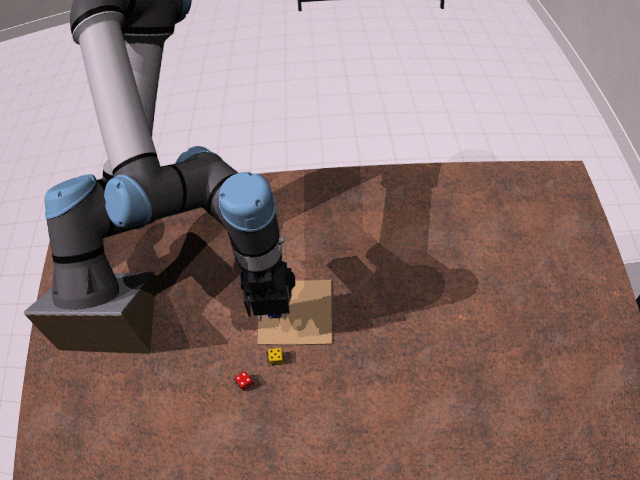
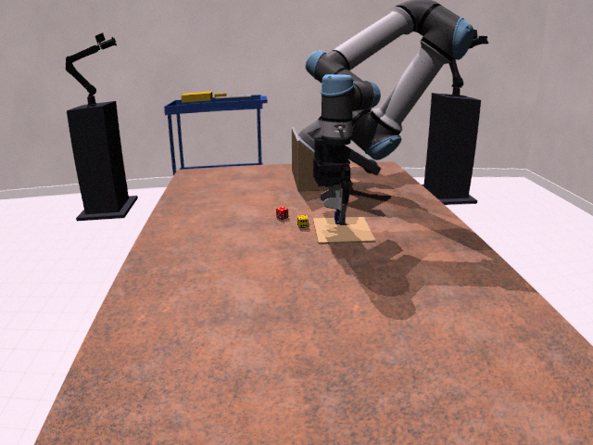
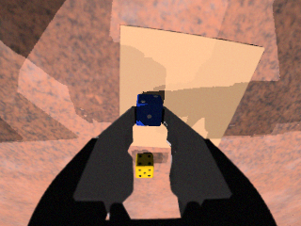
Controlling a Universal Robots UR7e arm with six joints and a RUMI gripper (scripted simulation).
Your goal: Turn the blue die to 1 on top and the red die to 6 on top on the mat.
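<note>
The gripper (image 1: pixel 274 313) (image 2: pixel 340 216) (image 3: pixel 150 113) points down over the mat (image 1: pixel 315 333) (image 2: pixel 357 235) (image 3: pixel 188 52), near its left edge in the top view, shut on the blue die (image 3: pixel 150 110). In the wrist view the die's larger visible face shows one pip and a narrower face shows two. Whether it touches the mat is unclear; the fingers partly hide it. The yellow die (image 1: pixel 275 355) (image 2: pixel 302 221) (image 3: pixel 145 166) lies flat just off the mat with 5 on top. The red die (image 1: pixel 243 380) (image 2: pixel 282 212) lies farther off the mat, 4 on top.
The arm's base block (image 1: pixel 93 330) stands on the table (image 1: pixel 413 403) (image 2: pixel 268 335) at the left in the top view. The yellow die is close to the mat's edge, between the mat and the red die. Arm shadows cross the mat and table.
</note>
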